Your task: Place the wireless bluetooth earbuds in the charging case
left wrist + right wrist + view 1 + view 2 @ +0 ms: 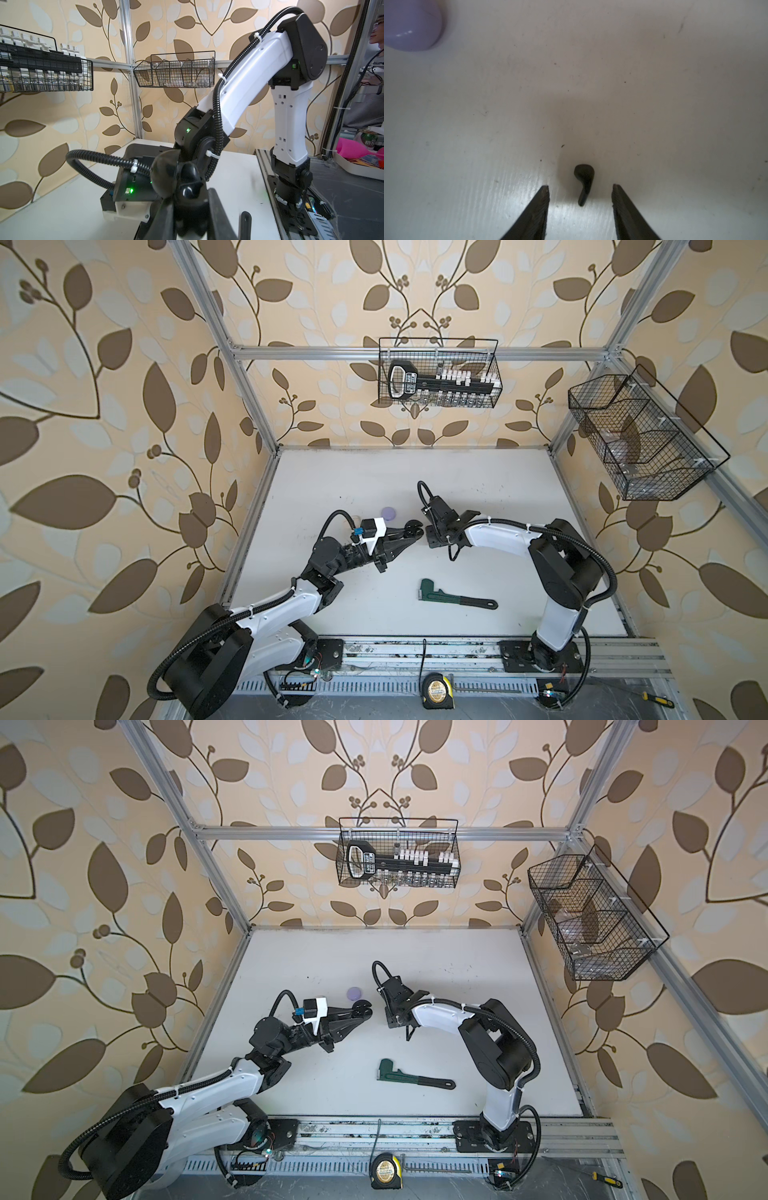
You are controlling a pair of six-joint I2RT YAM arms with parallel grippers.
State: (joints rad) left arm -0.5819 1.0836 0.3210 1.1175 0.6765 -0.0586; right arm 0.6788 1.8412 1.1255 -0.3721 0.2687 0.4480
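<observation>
The setting was a robotics lab cell: an aluminium-profile frame (311, 353) enclosed a white tabletop (353, 481), with a hung wire basket (438, 400) and a tape measure (437, 691).

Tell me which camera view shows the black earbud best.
The right wrist view. There the black earbud lies on the table, sharp and whole, between the open fingertips, untouched. In both top views the right arm hides it. The left wrist view shows a black case, not the earbud.
</observation>
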